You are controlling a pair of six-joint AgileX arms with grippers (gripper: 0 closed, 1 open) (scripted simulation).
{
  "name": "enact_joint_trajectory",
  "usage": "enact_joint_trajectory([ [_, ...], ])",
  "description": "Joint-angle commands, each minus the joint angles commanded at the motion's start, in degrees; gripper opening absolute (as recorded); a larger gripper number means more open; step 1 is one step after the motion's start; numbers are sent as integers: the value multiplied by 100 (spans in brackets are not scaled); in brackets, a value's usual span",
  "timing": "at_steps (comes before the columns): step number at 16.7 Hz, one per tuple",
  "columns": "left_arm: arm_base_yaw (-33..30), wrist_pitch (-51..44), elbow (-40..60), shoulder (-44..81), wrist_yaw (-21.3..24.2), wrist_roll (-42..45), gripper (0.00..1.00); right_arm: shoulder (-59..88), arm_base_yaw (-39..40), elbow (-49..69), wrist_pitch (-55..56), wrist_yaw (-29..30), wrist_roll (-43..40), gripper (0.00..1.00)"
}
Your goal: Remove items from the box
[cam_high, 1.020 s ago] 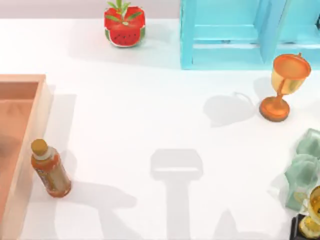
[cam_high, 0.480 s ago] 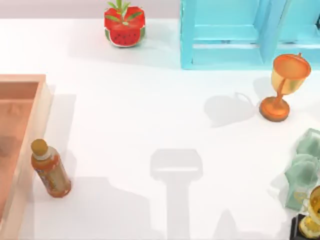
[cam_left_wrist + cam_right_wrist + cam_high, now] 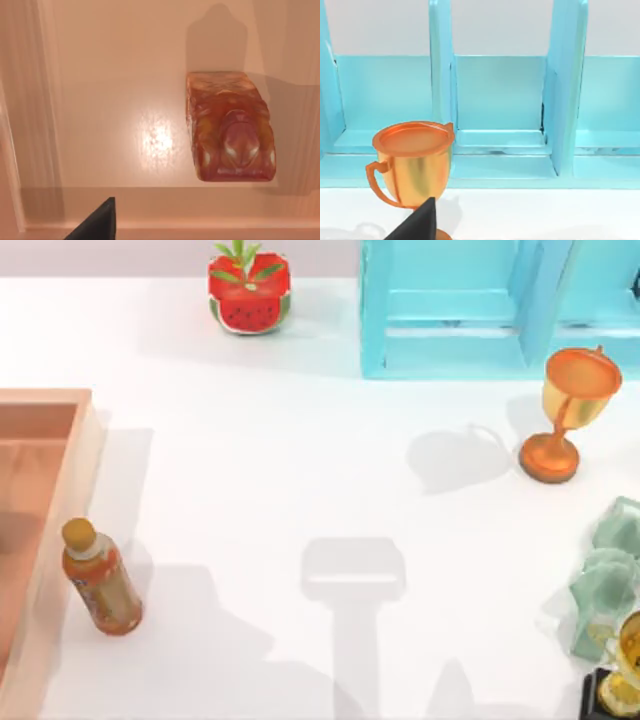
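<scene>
Since a second ago, nothing on the bench (image 3: 300, 470) has moved: only the shadows beside the bottle and on the box floor have shifted, and the bottle, pot, crate and goblet sit where they were. At the far left of the top view lies the box (image 3: 62, 502), salmon-orange with thick walls, cut off by the picture's edge. Just beside its right wall, outside it on the bench, an orange drink bottle (image 3: 99, 578) with a tan cap stands tilted. The left wrist view looks down into the box (image 3: 100, 100), where one of the items, a tan-orange block (image 3: 229, 127) with a dark red rounded top, lies on the flat floor near a wall; a dark fingertip (image 3: 97, 222) pokes in, and whether the left jaws are wide or narrow I cannot tell. Farther right at the back stands a watermelon-patterned pot (image 3: 249, 289), then a turquoise crate (image 3: 470, 310), and near it a tall orange goblet (image 3: 570, 410). The right wrist view faces that goblet (image 3: 412, 162) and crate (image 3: 500, 100), with a dark fingertip (image 3: 420, 222) showing; the right jaws' state I cannot tell.
</scene>
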Motion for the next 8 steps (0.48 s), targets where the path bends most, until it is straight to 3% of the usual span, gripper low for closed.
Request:
enact_joint_trajectory([
  [8, -2, 588, -378, 206, 1, 2, 100, 0, 0, 0, 0, 0, 0, 100],
])
